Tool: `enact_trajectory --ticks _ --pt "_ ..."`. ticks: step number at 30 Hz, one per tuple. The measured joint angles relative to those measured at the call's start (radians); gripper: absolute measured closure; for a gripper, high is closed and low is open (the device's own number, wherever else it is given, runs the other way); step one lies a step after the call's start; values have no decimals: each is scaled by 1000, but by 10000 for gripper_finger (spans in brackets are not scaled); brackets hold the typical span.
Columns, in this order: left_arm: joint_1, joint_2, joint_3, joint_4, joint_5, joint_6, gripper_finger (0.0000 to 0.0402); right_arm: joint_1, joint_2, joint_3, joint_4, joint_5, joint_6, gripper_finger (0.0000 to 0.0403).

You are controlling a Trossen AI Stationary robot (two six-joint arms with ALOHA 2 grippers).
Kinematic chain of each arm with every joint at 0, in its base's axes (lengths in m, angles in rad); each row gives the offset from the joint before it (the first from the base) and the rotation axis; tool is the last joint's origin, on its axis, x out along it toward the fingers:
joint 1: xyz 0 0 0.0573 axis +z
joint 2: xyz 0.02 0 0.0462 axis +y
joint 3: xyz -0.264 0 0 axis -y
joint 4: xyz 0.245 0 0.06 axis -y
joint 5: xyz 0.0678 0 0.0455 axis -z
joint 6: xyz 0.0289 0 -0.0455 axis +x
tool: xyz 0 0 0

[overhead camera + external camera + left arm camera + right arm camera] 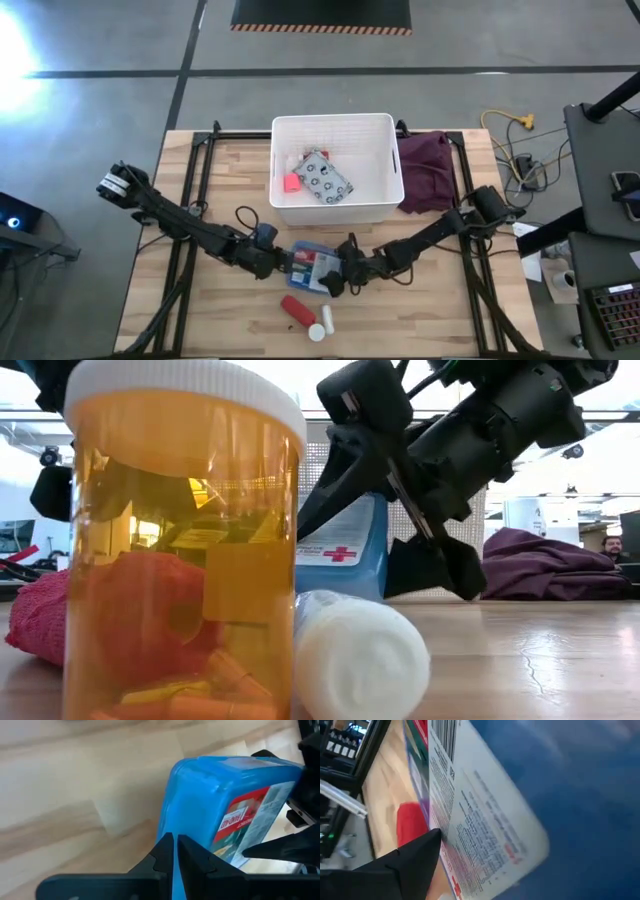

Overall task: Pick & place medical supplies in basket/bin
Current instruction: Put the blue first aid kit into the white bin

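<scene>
The flat blue box (310, 266) with a red-white label sits tilted between both grippers at mid-table, near side of the white bin (385, 200). My left gripper (272, 262) is shut on its left end and my right gripper (342, 272) on its right end. In the low view the blue box (345, 545) shows behind the right gripper (385, 535). The grey-white patterned pack (325, 178) and a pink piece (291, 183) lie in the bin. A red item (295, 308), a white wrapped roll and an amber pill bottle (180, 550) rest on the table's near part. My left gripper pinches the box's thin left edge (172, 827) between its two nearly closed fingers (161, 851), slanting down from the table's left. My right gripper comes from the table's right at the box's right end. One finger (415, 857) lies against the label face (470, 840); the box hides the other finger.
A maroon cloth (425, 168) lies beside the bin's right wall. The bin stands just beyond the box at the table's far middle. The roll and the pill bottle sit close to the near edge, below the grippers. Bare wood (440, 310) shows to the right and left of them.
</scene>
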Motion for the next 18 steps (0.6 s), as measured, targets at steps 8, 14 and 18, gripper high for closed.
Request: enact_trajectory --ticks 8,14,18 --pt "12 0 -4 -12 2 -10 393 -2 -74 3 19 37 -216 119" --pt "17 -2 -4 -15 0 -2 393 -1 -112 2 10 -2 -302 178" --pt "16 -9 4 -34 -9 7 393 -1 -152 2 1 -18 -329 214"
